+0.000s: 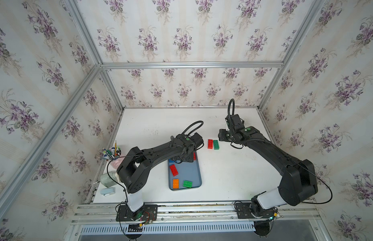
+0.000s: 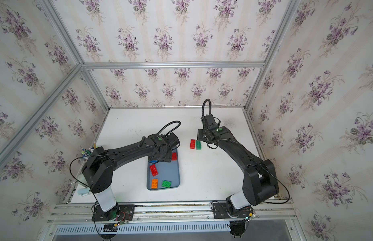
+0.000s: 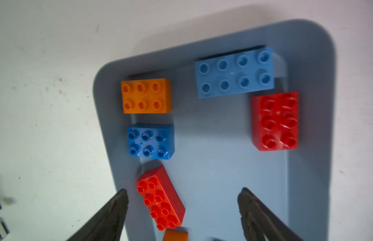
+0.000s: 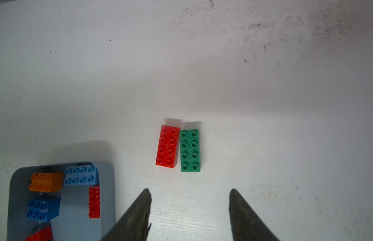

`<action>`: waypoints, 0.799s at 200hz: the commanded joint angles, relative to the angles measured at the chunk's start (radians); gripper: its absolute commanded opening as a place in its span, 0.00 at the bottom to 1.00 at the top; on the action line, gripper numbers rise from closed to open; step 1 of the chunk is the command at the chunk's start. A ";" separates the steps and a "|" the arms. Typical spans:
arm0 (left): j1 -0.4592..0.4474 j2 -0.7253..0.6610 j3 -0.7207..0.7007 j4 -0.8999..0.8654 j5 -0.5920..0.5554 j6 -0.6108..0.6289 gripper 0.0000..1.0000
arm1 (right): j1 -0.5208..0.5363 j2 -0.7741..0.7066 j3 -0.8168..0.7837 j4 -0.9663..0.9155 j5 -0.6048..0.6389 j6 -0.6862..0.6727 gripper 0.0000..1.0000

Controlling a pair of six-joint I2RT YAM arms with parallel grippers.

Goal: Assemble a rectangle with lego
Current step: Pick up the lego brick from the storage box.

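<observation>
A red oblong lego brick (image 1: 210, 144) and a green one (image 1: 216, 144) lie side by side on the white table, also seen in the right wrist view as red (image 4: 167, 146) and green (image 4: 190, 150). My right gripper (image 4: 189, 191) hangs open just short of them, holding nothing. The blue-grey tray (image 3: 223, 156) holds orange (image 3: 146, 96), dark blue (image 3: 150, 141), light blue (image 3: 234, 72) and red (image 3: 275, 121) bricks. My left gripper (image 3: 183, 192) is open over the tray, and a red oblong brick (image 3: 160, 198) lies between its fingers, untouched. Nearer the front, the tray (image 1: 194, 173) also holds an orange brick (image 1: 175, 183) and a green brick (image 1: 187, 183).
A pink cup of pens (image 1: 113, 154), a pale roll (image 1: 107, 179) and a small light-blue device (image 1: 108, 191) sit along the table's left edge. Papered walls close in the back and sides. An aluminium rail (image 1: 191, 208) carrying both arm bases runs along the front.
</observation>
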 commanded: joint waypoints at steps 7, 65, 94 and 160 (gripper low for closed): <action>0.050 0.000 -0.035 0.011 -0.015 -0.080 0.77 | 0.001 0.002 0.009 0.024 -0.011 -0.015 0.60; 0.103 0.047 -0.036 0.126 0.074 0.026 0.74 | 0.001 0.000 0.011 0.022 -0.007 -0.022 0.60; 0.107 0.044 -0.034 0.146 0.064 0.042 0.74 | 0.001 0.004 0.006 0.025 -0.008 -0.021 0.60; 0.171 0.034 -0.110 0.181 0.081 0.036 0.74 | 0.001 -0.005 0.008 0.015 0.002 -0.019 0.60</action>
